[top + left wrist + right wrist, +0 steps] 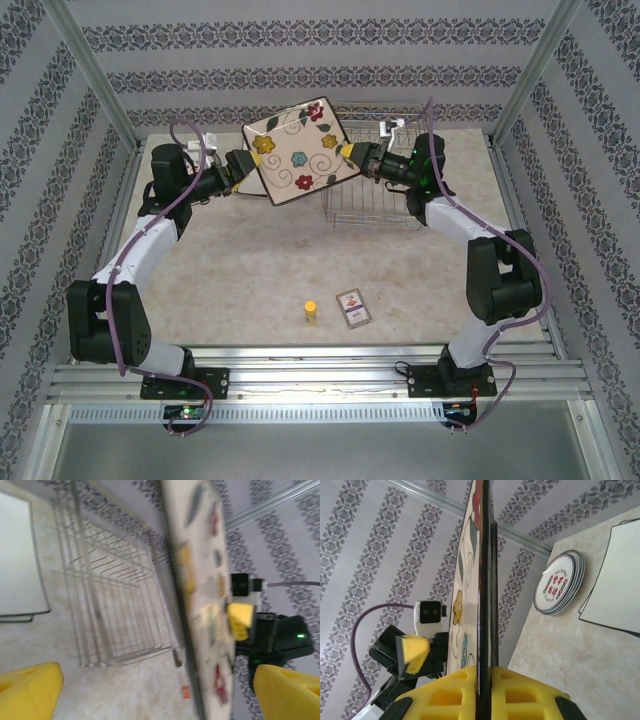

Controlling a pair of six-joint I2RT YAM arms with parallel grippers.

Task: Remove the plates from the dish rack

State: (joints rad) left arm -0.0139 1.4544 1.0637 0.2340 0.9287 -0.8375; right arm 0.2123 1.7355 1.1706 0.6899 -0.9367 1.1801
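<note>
Square flowered plate [297,150] — held aloft, upper centre of the top view, left of the dish rack [378,205] | right gripper [350,152] clamped on its right rim | left gripper [243,163] wide, straddling opposite rim | judged stiff, glazed, slippery, breakable — grip rim deep.

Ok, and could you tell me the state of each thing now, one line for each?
flowered plate: held in the air, tilted.
right hand: shut on the flowered plate's edge.
left hand: open, fingers on either side of the plate's opposite edge.
dish rack: no plates in the part that shows.
round plates: stacked flat on the table.
square plates: lying flat, one on the other.
card: flat on the table.
</note>
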